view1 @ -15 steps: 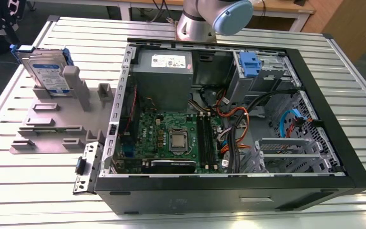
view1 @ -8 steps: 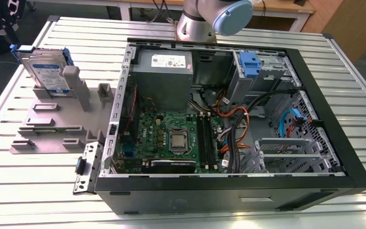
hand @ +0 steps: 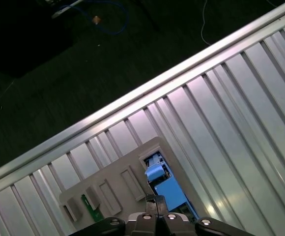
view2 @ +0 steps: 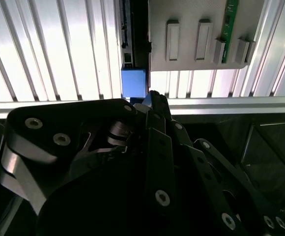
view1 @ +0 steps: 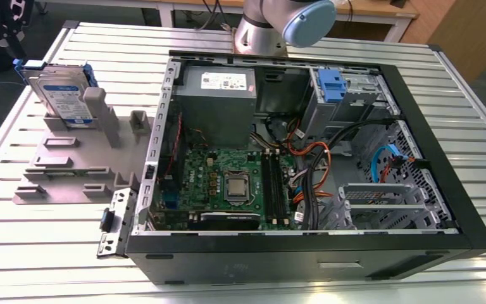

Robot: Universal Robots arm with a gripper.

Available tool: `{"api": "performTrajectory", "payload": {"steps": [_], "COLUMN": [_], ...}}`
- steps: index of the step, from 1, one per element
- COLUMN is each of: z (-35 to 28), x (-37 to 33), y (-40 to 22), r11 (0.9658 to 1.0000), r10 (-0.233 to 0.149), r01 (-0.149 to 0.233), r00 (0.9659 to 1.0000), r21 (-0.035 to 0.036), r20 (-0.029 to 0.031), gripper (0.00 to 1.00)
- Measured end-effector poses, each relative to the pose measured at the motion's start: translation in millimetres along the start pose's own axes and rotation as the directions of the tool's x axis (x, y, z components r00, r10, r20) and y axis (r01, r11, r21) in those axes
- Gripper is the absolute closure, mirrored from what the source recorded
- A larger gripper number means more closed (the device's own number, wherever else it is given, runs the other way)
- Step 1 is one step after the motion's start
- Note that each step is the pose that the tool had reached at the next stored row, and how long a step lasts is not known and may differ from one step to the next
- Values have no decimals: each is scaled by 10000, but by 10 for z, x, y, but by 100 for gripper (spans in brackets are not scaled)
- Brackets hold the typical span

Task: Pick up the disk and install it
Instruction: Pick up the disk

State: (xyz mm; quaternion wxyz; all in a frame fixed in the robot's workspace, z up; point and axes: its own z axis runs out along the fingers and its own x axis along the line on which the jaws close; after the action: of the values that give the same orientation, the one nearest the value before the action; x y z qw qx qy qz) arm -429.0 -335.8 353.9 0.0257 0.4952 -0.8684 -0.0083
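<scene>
Disk (view1: 61, 95) in its blue caddy (view1: 32, 65) stands on edge in a slot of a grey holder (view1: 74, 158), at the upper left of the exterior view, on a slatted metal table (view1: 40, 266). It leans slightly and sits well apart from the open computer case (view1: 433, 158) that takes up the centre and right of that view.

Inside the case, a grey power-supply box (view1: 218, 95) lies near the upper wall, a green motherboard (view1: 226, 183) lies below it, and a blue bracket (view1: 331, 85) sits in the bay at the upper right. The robot arm (view1: 277, 25) rises at the top centre, behind the case.

In the first wrist view the gripper (hand: 155, 199) hangs over the holder (hand: 118, 189), jaws pressed together, in line with the caddy's blue top (hand: 167, 189) but clear of it. In the second wrist view the gripper's black linkages (view2: 157, 162) crowd the foreground, the tip (view2: 153, 96) just beside the blue caddy (view2: 133, 82). A green strip (view2: 229, 24) stands in another slot of the holder (view2: 201, 29).
</scene>
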Motion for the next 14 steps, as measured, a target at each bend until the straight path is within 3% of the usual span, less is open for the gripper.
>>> {"api": "performTrajectory", "payload": {"steps": [14], "z": [0], "x": [0], "y": [0], "r11": [9997], "r10": [-260], "r01": [260], "r00": [9997], "r21": [9], "r20": [-10], "gripper": [89]}}
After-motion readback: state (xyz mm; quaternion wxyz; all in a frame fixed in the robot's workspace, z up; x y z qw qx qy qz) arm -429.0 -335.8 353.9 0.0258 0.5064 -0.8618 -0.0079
